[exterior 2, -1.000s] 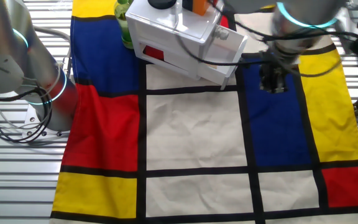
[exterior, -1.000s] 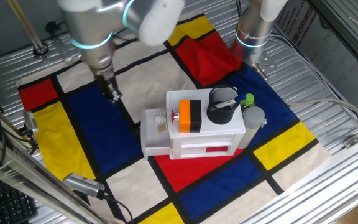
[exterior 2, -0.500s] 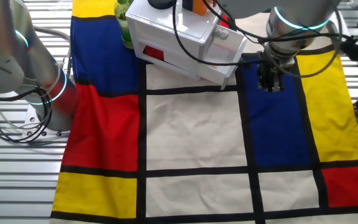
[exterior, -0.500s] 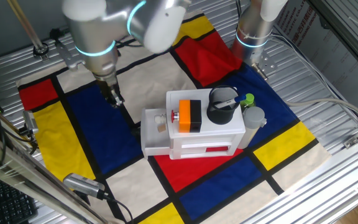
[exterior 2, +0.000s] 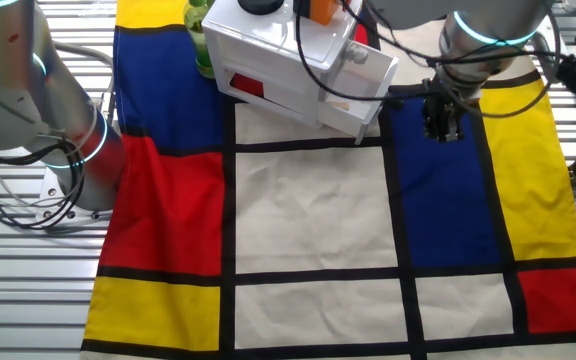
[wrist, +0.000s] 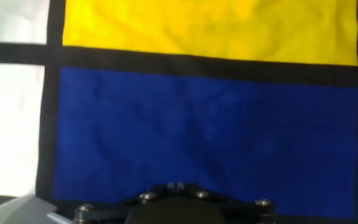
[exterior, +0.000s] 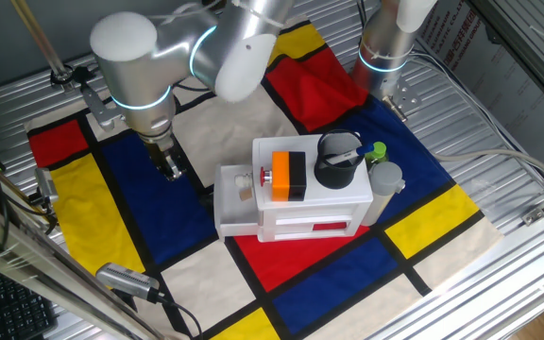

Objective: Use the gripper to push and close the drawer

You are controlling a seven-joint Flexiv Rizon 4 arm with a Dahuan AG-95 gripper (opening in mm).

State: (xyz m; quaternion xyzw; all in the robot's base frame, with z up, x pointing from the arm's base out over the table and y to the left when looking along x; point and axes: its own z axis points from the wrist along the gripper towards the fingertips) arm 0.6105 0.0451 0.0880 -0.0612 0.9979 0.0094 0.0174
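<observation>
Drawer [exterior: 232, 200] ajar, near but apart from claw [exterior: 171, 171] over blue cloth

The light is bright and even in all three pictures. It seems to come from above, because shadows are small and soft. The white cabinet [exterior: 300, 203] casts only a thin dark edge on the colored cloth [exterior: 130, 227]. Light shines off the ridged metal table [exterior: 499, 113] in pale streaks. The teal ring [exterior: 142, 101] on the arm glows. The white arm shell [exterior: 121, 38] looks a bit washed out and soft at the top of one fixed view. Both fixed views are mostly sharp. The hand view is blurry and soft, and its white patch [wrist: 8, 130] on the left glares. The black part [wrist: 173, 208] at its bottom edge is dark.
</observation>
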